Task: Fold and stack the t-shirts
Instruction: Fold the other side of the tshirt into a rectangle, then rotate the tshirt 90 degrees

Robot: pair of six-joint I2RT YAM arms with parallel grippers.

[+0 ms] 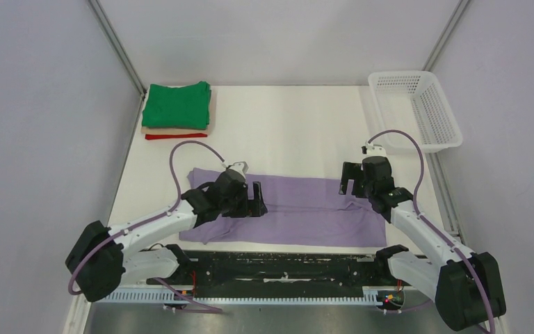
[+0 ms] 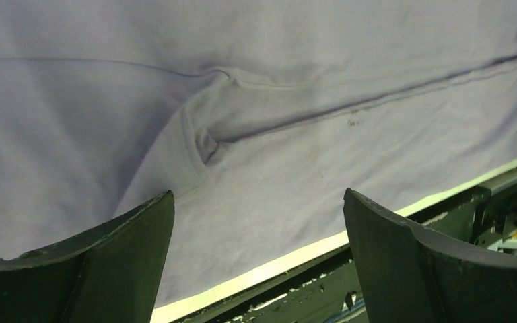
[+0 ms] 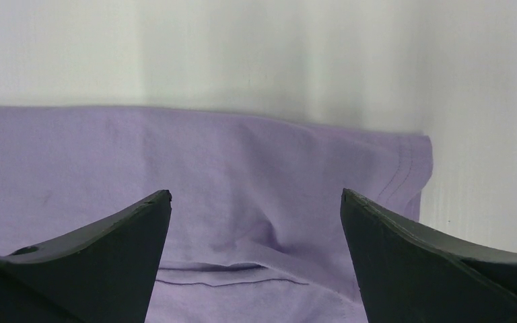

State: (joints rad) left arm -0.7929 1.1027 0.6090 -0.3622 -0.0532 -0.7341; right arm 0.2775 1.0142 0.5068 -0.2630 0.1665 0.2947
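T-shirts (image 1: 178, 111) in green, tan and red are stacked beyond the lavender t-shirt's (image 1: 306, 212) left end. That shirt is laid as a long band, its folding judged unfinished. The left gripper (image 1: 259, 200) is held spread, empty, above its left part; the right gripper (image 1: 349, 182) likewise above its right end. The white table (image 1: 285, 125) is enclosed by pale walls (image 1: 42, 104).

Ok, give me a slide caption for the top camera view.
Left gripper and right gripper open over the lavender shirt; folded stack far left.
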